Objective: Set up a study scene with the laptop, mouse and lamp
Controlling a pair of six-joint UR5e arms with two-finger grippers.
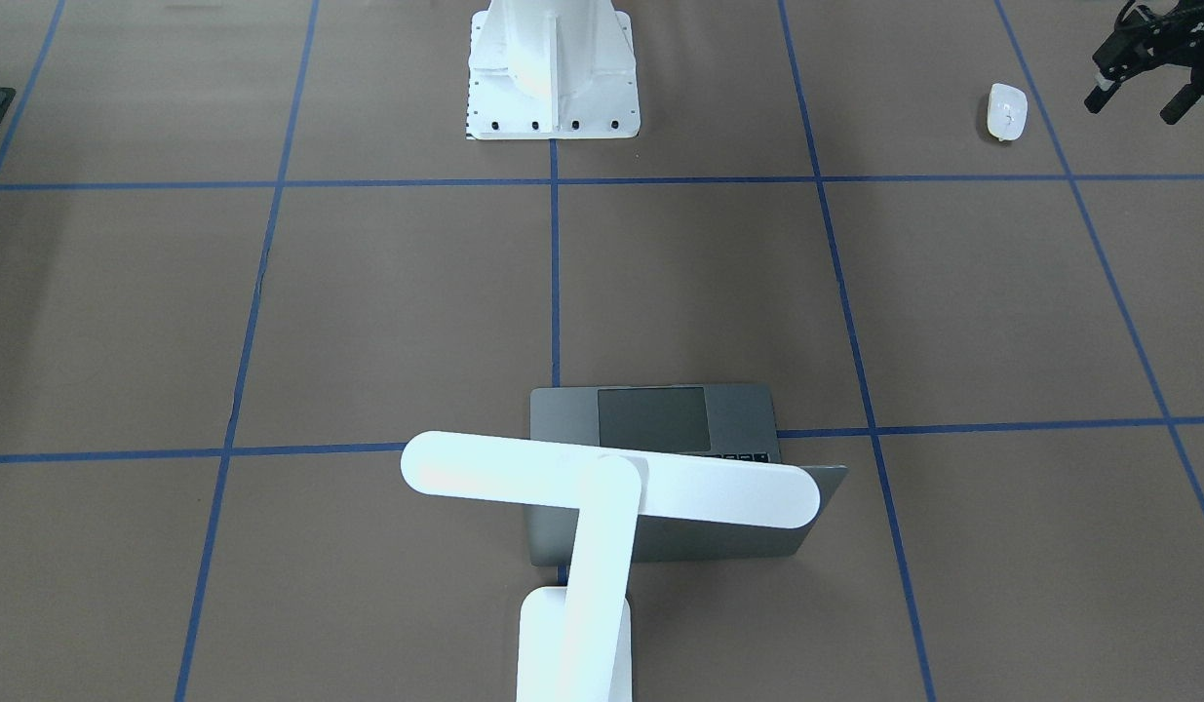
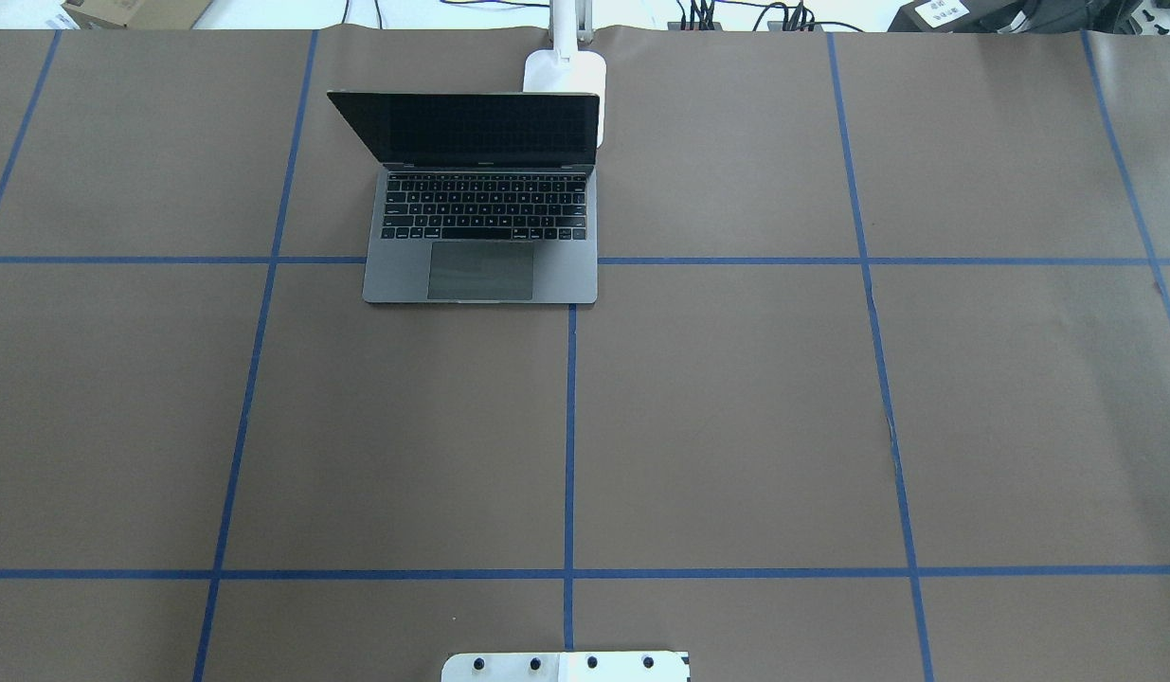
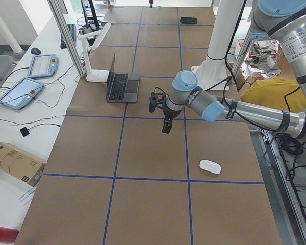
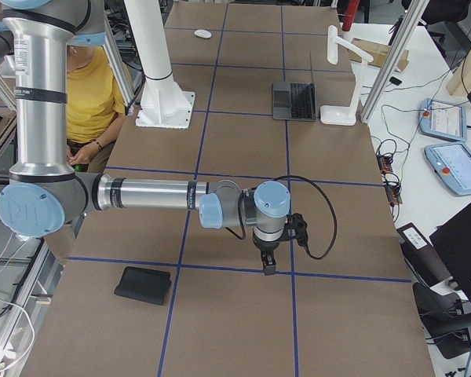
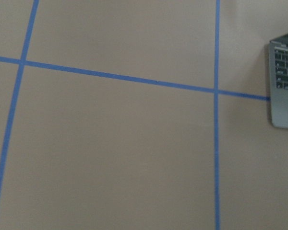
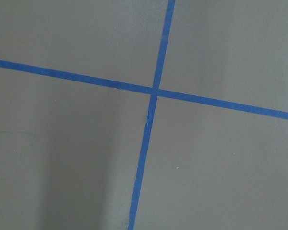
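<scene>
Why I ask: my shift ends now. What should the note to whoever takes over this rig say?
Left pincer: open, empty, hovering beside the mouse, not touching it.
Right pincer: above the table near a black mat; open.
The laptop: open, at the table's far side; the lamp stands just behind it, head over it.
Done: laptop and lamp look placed.
To do: probably bringing the mouse, far off on the robot's left, up beside the laptop.

Wide bare tabletop (image 2: 736, 426) lies open between pedestal (image 1: 553, 68) and laptop (image 2: 480, 218). The lamp (image 1: 602, 526) stands just behind the laptop's raised lid. Mouse (image 1: 1006, 110) lies well apart.
</scene>
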